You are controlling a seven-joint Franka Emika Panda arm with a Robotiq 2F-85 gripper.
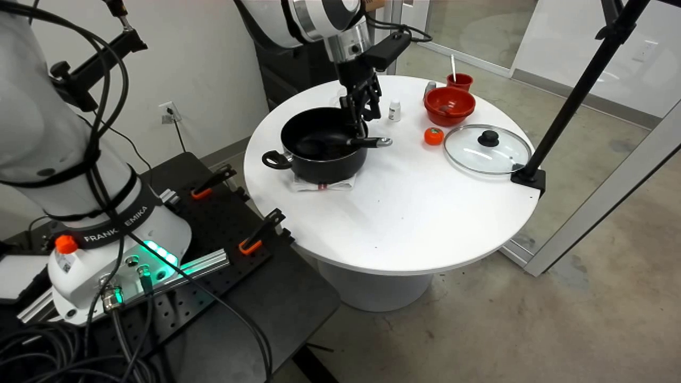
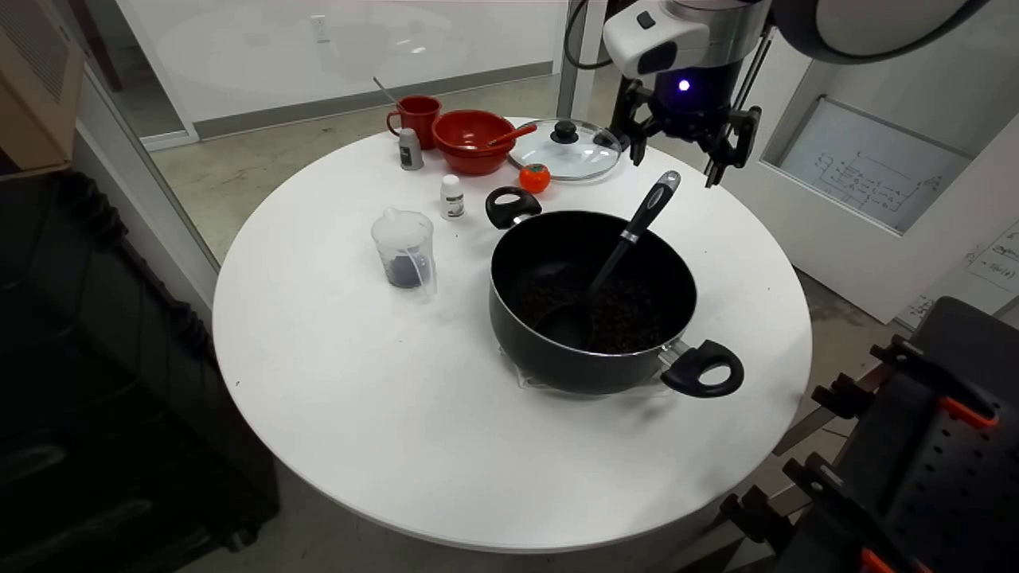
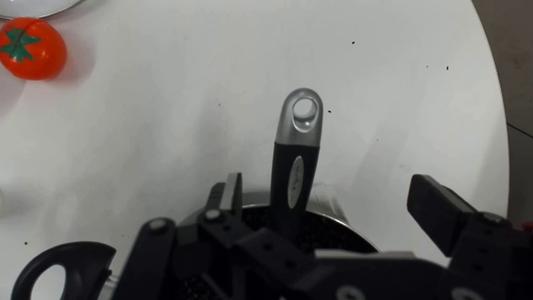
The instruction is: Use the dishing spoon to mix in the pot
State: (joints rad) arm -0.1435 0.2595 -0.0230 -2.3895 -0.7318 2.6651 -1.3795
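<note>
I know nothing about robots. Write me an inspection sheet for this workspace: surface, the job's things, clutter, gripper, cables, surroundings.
Surface: round white table with dark specks.
Job's things: black pot with dark bits inside; dishing spoon leaning in it, handle rising above the rim.
Clutter: glass lid, tomato, red bowl, red mug, grey shaker, white bottle, translucent jug.
Gripper: open, holding nothing.
Cables: black cables along the robot arm and on its bench.
Surroundings: white wall, outlet with a plug in it, black pole at the table's edge.
</note>
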